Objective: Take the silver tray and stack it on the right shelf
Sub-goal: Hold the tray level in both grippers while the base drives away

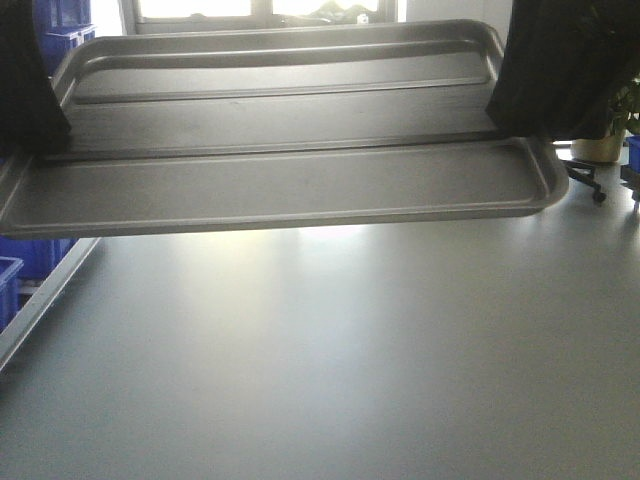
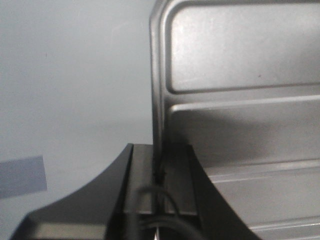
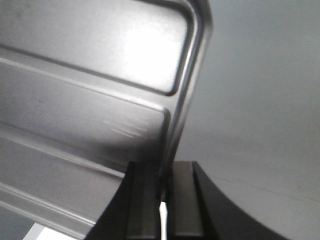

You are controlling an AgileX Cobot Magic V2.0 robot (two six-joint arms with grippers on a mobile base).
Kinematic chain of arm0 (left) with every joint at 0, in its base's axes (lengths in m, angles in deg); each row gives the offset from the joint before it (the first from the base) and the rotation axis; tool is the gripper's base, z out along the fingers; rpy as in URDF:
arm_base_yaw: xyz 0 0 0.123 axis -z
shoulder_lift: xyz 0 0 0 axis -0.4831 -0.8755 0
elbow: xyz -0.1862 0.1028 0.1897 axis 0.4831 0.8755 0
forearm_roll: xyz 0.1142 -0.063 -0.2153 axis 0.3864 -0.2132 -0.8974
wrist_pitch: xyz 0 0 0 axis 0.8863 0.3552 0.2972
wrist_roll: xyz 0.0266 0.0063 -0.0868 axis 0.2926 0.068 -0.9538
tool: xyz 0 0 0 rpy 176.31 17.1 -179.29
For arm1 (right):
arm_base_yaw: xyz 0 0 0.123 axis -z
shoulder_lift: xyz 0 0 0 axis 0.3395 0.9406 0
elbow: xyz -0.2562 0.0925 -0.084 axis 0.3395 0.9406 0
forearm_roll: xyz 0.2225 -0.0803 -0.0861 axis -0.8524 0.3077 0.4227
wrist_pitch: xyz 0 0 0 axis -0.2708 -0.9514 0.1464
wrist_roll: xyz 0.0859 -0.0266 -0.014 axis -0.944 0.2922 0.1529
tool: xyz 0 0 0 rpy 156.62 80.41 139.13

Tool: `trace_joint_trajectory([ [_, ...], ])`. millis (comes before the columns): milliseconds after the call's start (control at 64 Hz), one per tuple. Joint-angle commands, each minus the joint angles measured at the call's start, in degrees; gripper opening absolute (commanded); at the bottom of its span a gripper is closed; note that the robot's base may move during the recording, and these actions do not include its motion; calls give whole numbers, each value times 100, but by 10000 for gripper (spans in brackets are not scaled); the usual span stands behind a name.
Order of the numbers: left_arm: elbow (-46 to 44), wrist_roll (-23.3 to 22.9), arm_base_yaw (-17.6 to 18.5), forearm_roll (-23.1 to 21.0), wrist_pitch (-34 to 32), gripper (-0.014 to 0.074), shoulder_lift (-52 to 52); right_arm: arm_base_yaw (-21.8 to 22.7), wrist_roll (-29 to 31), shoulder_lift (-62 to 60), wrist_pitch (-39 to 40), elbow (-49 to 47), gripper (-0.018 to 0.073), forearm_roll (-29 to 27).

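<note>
In wrist views, left end effector (image 2: 161,150) and right end effector (image 3: 165,167) clamp silver tray (image 1: 300,185).

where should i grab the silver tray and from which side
By the raised rim at its short ends, coming in from each end. The silver tray is long, flat and shallow, so only the rim offers a pinch, and end grips keep it level. The left gripper and right gripper pinch it there.

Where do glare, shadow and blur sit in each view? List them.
Front view: windows blown out, pale sheen on the grey surface below the silver tray. Left wrist view: left gripper dark and soft-focused. Right wrist view: white glare on the tray's panel, right gripper dim and blurred.
</note>
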Motion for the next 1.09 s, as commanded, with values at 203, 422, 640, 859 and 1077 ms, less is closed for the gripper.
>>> trace_joint_trajectory([
  [203, -165, 133, 65, 77, -179, -93, 126, -28, 150, -176, 337, -160, 50, 160],
  [422, -165, 133, 65, 87, -179, -93, 126, -28, 150, -176, 334, -160, 50, 160],
  [640, -165, 133, 65, 87, -169, -93, 126, -28, 150, -176, 334, -160, 50, 160],
  [859, -165, 133, 65, 87, -169, -93, 126, -28, 150, -176, 334, -160, 50, 160],
  [1077, -165, 133, 65, 87, -169, -93, 126, -28, 150, -176, 328, -160, 50, 160],
])
